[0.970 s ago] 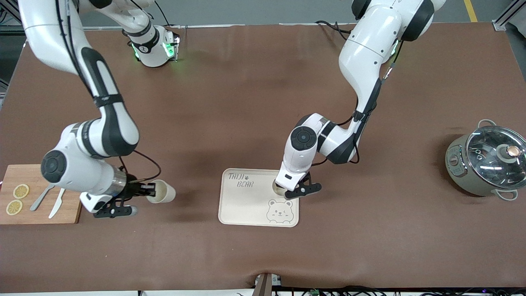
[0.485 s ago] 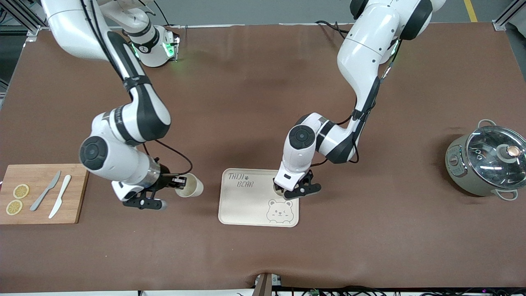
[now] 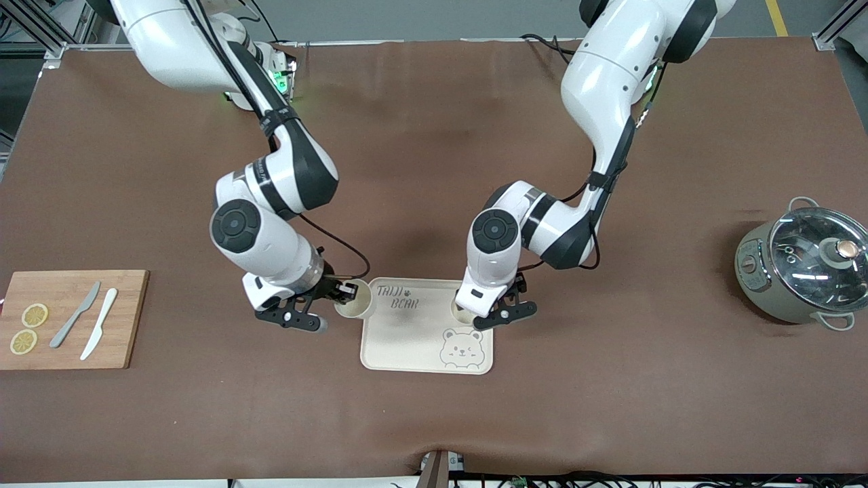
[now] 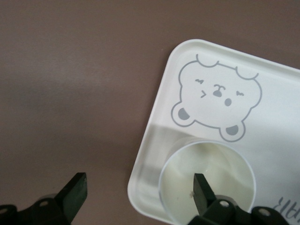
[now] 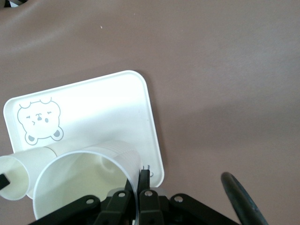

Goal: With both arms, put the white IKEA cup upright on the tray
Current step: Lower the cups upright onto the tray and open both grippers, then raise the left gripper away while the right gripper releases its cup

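Observation:
The cream bear tray lies mid-table. My right gripper is shut on the rim of a white cup and holds it over the tray's edge toward the right arm's end. In the right wrist view the fingers pinch the cup's wall above the tray. A second white cup stands upright on the tray near the left arm's end. My left gripper is open over it. In the left wrist view one finger is above that cup and the other is outside the tray's rim.
A wooden cutting board with lemon slices and two knives lies at the right arm's end. A grey pot with a glass lid stands at the left arm's end. Bare brown table surrounds the tray.
My right arm has carried its cup from beside the cutting board to the tray's edge. My left gripper has stayed over the cup on the tray.

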Available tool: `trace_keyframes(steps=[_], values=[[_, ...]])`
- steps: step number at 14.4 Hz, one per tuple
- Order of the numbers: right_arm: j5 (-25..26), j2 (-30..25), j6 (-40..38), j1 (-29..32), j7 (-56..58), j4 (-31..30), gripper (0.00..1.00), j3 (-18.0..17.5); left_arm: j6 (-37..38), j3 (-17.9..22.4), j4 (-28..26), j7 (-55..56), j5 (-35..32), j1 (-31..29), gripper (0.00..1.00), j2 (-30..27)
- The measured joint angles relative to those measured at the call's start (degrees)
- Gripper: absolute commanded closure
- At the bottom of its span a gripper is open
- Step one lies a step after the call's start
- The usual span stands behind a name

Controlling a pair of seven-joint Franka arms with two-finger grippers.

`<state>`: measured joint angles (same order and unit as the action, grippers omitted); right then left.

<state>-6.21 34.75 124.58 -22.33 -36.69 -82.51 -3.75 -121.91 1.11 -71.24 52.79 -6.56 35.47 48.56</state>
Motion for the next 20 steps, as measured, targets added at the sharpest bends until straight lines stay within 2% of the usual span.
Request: trace_keyframes(steps=[6, 11, 20], values=[[1.6, 4.6, 6.4, -2.0, -5.7, 0.7, 1.0, 0.2, 9.1, 0.1, 0.5, -4.4, 1.2, -2.2, 0.0, -5.5], [6.6, 7.6, 9.7, -4.9, -12.4, 0.9, 1.0, 0.2, 13.3, 0.4, 0.5, -13.2, 2.2, -9.1, 0.0, -11.2], [7.4, 10.8, 14.9, -6.6, -15.4, 1.0, 1.0, 0.4, 16.1, 0.5, 0.3, -28.6, 4.4, -20.8, 0.0, -14.8]])
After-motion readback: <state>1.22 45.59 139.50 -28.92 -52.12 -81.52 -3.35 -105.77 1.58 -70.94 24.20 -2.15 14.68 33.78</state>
